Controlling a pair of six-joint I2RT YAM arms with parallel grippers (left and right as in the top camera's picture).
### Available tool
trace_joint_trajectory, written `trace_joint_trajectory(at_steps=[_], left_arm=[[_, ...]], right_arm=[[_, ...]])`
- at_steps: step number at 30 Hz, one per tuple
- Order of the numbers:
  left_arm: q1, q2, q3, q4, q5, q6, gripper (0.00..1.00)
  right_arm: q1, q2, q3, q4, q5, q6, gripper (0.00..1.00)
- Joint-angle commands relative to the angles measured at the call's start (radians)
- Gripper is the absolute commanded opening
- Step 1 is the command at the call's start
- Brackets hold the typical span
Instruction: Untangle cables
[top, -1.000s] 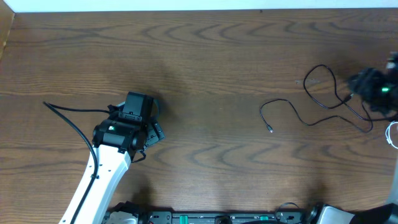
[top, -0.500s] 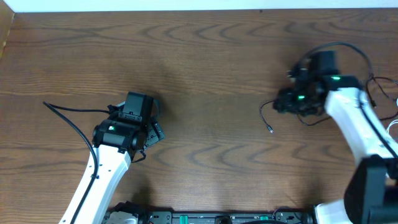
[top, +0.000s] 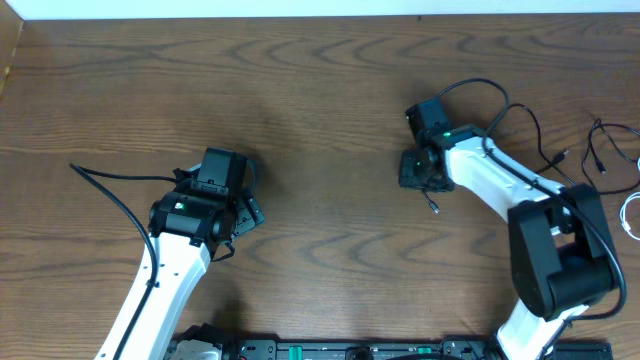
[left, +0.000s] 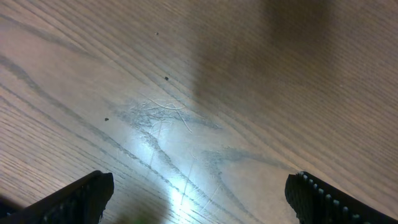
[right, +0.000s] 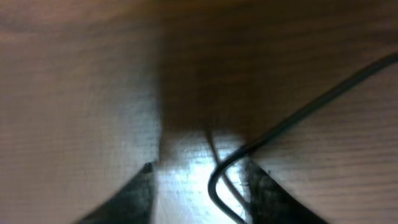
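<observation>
Counter (top: 320, 90) between the two arms: bare wood, a wide passage. Left tool (left: 202, 199): tips spread, only wood between them. Right side crowded: black cords (top: 541, 140) loop beside the right arm (top: 500, 185), and a white cord (top: 631, 215) lies at the edge. One black cord (right: 298, 116) bends into the gap of the right tool (right: 199, 175).

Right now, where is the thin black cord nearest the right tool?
Right of the table's centre: the thin black cord bends between the fingertips of the right tool in the wrist view, and overhead its plug end pokes out just below that tool.
</observation>
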Motion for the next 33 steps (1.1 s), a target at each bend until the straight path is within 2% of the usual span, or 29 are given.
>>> trace_joint_trajectory(at_steps=[1,2,4,5,10,14,19,25,32,33], left_arm=[[0.006,0.004,-0.005,-0.004,-0.005,-0.016,0.93],[0.006,0.004,-0.005,-0.006,-0.005,-0.016,0.93],[0.006,0.004,-0.005,-0.007,-0.005,-0.016,0.93],[0.006,0.004,-0.005,-0.009,-0.005,-0.016,0.93],[0.006,0.004,-0.005,-0.014,-0.005,-0.016,0.93],[0.006,0.004,-0.005,-0.016,-0.005,-0.016,0.93],[0.006,0.004,-0.005,-0.016,-0.005,-0.016,0.93],[0.006,0.004,-0.005,-0.015,-0.005,-0.016,0.93],[0.006,0.004,-0.005,-0.014,-0.005,-0.016,0.93],[0.006,0.004,-0.005,-0.014,-0.005,-0.016,0.93]], right_arm=[[0.017,0.019,-0.006,0.027,0.074,0.123,0.31],[0.019,0.019,-0.006,0.041,0.074,0.126,0.27],[0.021,0.019,-0.005,0.061,0.074,0.126,0.06],[0.021,0.017,-0.005,0.064,0.074,0.126,0.01],[-0.009,-0.008,-0.003,0.047,0.083,0.109,0.01],[-0.098,-0.097,0.019,-0.010,0.110,0.041,0.01],[-0.271,-0.283,0.048,-0.043,0.174,-0.012,0.01],[-0.523,-0.465,0.058,0.025,0.174,-0.014,0.01],[-0.711,-0.456,0.058,0.058,0.175,-0.014,0.01],[-0.724,-0.449,0.058,0.058,0.174,-0.014,0.06]])
